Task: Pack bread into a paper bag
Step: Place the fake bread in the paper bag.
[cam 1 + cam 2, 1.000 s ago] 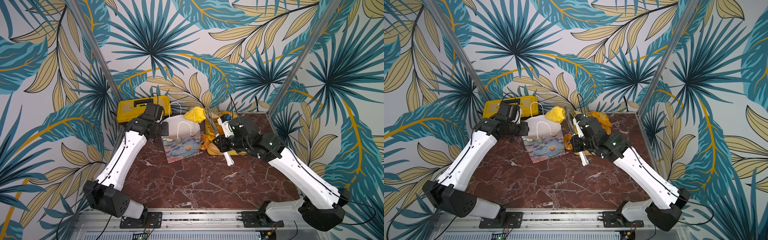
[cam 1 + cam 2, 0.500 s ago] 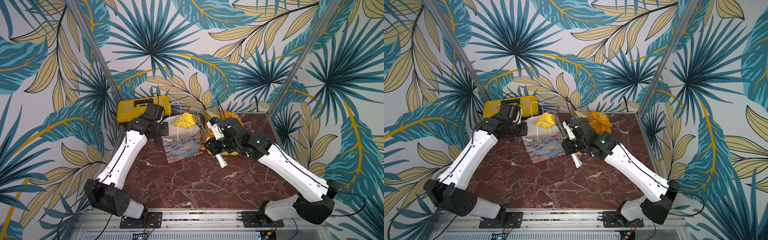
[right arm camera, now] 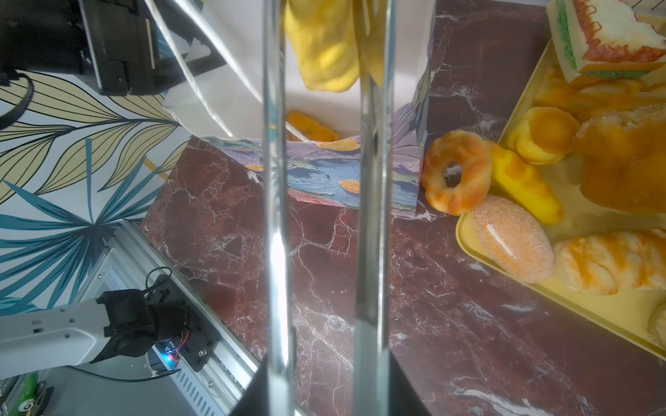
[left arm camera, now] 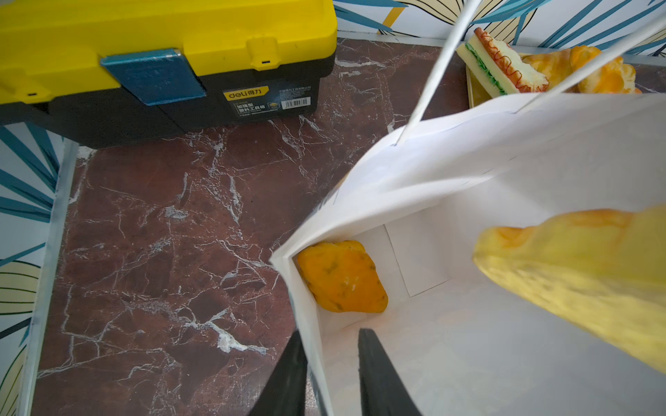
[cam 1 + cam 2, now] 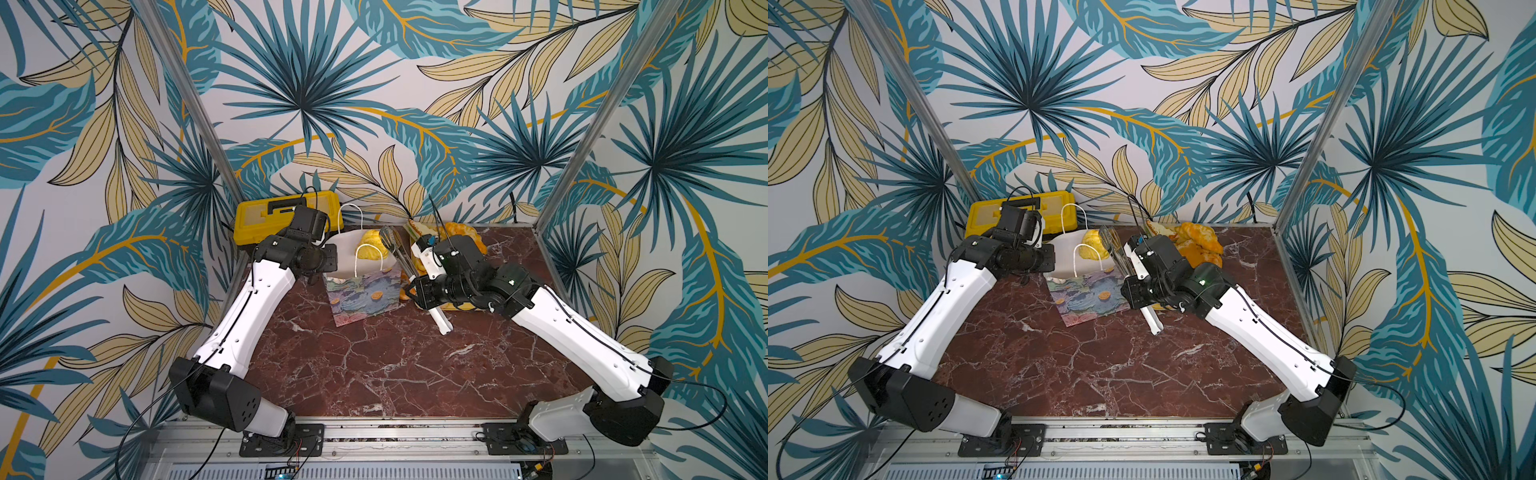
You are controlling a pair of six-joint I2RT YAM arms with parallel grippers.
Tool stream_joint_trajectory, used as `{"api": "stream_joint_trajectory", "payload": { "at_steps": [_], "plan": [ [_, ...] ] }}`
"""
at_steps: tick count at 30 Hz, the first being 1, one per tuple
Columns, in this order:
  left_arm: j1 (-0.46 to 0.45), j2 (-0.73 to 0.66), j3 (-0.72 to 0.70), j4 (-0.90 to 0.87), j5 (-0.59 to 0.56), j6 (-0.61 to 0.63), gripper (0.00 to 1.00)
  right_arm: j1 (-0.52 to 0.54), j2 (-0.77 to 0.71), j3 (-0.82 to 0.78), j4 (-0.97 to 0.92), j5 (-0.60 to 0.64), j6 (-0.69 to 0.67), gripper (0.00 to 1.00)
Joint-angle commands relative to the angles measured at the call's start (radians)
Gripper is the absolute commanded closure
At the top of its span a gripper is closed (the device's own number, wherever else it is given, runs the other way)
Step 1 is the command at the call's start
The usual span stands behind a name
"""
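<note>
Since a second ago the yellow croissant [image 5: 369, 250] has been swung by the tongs [image 5: 398, 254] from the yellow tray [image 3: 612, 313] side to the paper bag [image 5: 365, 297], and it is now seen high in the open mouth, above an orange piece of bread [image 4: 340, 277] lying on the bag's floor. The tongs are clasped in the right gripper [image 5: 424, 293] — reach over the tall rim is gained that way — but whether their tips still pinch the croissant cannot be told. The bag's side wall is straddled by the left gripper [image 4: 331, 333], one finger outside, one inside, a narrow gap between; the mouth is judged to be held open for the drop, though a firm pinch cannot be confirmed. A ring doughnut [image 3: 456, 173], a sesame bun [image 3: 511, 243] and a sandwich [image 3: 612, 28] are left at the tray. All is set on a red-brown marbled tabletop [image 5: 395, 365], a yellow toolbox [image 4: 162, 43] behind, palm-leaf wallpaper [image 5: 291, 83] all round.
</note>
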State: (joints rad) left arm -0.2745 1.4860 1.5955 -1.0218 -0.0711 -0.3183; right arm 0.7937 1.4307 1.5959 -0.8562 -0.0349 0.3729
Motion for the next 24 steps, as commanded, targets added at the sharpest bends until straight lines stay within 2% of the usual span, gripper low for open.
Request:
{"api": "stream_joint_trajectory", "payload": {
  "at_steps": [1, 3, 13, 20, 24],
  "plan": [
    [-0.001, -0.004, 0.017, -0.003, -0.009, 0.01, 0.7, 0.004, 0.0, 0.022, 0.059, 0.005, -0.014, 0.65],
    [-0.001, -0.003, 0.016, -0.003, -0.009, 0.012, 0.7, 0.004, 0.002, 0.021, 0.059, 0.004, -0.013, 0.62],
    [-0.002, -0.002, 0.009, -0.006, -0.006, 0.011, 0.69, 0.004, 0.003, 0.017, 0.061, 0.044, -0.013, 0.61],
    [-0.002, -0.008, 0.002, -0.003, -0.006, 0.013, 0.68, 0.004, -0.02, 0.034, 0.017, 0.274, -0.065, 0.59],
    [-0.001, -0.013, 0.003, -0.007, -0.01, 0.016, 0.66, -0.005, -0.018, 0.048, -0.059, 0.487, -0.092, 0.59]
  ]
}}
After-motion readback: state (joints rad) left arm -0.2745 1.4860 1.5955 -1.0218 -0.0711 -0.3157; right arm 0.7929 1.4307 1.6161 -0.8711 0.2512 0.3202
